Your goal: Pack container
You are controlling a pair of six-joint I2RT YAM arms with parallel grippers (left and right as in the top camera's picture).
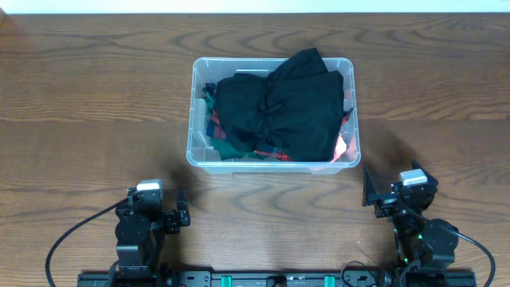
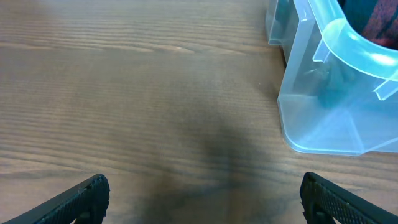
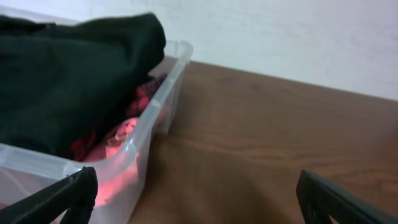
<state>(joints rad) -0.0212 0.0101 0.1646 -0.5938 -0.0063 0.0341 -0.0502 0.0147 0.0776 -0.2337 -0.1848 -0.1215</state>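
Left pincer (image 2: 205,200) wide, near container (image 2: 323,118) corner

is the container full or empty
Full: the container is heaped with clothes, a black garment on top rising above its rim.

Clothes (image 1: 283,108) in the container (image 1: 194,119), mid-table (image 1: 80,119), beyond both arms.

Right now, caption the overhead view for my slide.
Clear container packed with a black garment over red and green clothes; left gripper and right gripper open and empty nearby.
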